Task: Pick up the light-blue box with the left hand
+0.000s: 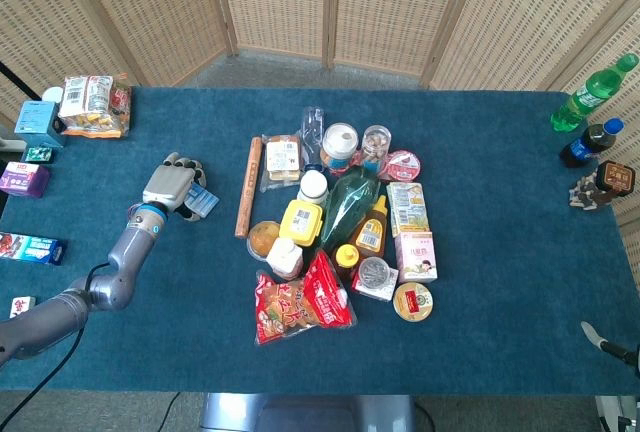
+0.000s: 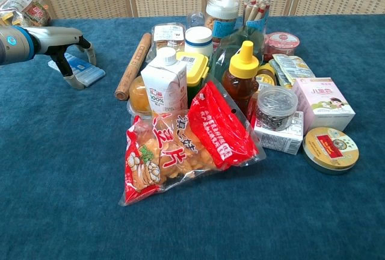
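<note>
- Light-blue box [image 1: 201, 202] lies flat on the table [image 1: 500, 252], left of the rolling pin [image 1: 245, 187]; the left hand [image 1: 170, 185] covers its left part.
- Chest view: fingers [image 2: 73, 82] straddle the box [image 2: 81, 69], apparently not clamped; a shallow grip could let it slide away. Right hand unseen in this view.

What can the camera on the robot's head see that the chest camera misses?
Only the head view shows the green soda bottle and dark cola bottle at the table's right edge, and the small boxes along the left edge, such as the purple box. Only the chest view shows the left hand's fingers from the side, curled down around the light-blue box. Both show the left hand and the red snack bag.
</note>
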You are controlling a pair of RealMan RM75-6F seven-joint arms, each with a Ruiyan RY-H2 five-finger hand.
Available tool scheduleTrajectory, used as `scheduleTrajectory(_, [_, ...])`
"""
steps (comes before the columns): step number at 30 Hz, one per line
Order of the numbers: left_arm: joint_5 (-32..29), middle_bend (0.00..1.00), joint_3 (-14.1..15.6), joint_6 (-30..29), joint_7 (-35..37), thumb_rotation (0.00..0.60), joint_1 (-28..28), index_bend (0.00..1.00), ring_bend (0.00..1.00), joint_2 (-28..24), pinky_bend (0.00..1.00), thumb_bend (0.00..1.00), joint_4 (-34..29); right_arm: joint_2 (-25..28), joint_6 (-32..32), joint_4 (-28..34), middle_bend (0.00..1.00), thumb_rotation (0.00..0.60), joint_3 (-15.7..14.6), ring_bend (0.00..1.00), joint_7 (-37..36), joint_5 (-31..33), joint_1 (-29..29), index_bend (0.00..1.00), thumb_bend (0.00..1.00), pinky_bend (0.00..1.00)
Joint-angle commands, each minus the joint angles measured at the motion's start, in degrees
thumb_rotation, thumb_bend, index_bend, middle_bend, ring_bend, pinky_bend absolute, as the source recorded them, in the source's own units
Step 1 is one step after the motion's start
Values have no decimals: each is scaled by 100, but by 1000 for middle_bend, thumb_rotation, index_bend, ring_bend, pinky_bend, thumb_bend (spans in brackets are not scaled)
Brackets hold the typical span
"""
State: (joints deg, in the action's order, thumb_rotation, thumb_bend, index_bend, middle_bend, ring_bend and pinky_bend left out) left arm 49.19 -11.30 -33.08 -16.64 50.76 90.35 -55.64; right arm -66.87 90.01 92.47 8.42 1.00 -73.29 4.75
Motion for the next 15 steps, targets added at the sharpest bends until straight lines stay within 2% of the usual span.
scheduleTrajectory(1, [-83, 352, -26, -61, 28, 600, -9, 708, 279, -80, 0, 232, -155, -1, 4, -9, 0, 521, 7, 0, -18, -14, 0, 0, 0, 0])
scheduleTrajectory(5, [-50, 391, -86, -249, 173, 600, -80, 731, 301, -233, 0, 239, -439, -2, -1, -10, 0, 516, 21, 0, -37, -42, -15, 0, 0, 0])
scheduleTrajectory(15, [527, 423, -388, -877, 1223, 600, -517, 801, 327, -862, 0, 247, -1477, -86, -61, -114, 0, 515, 27, 0, -131, -106, -64, 0, 0, 0])
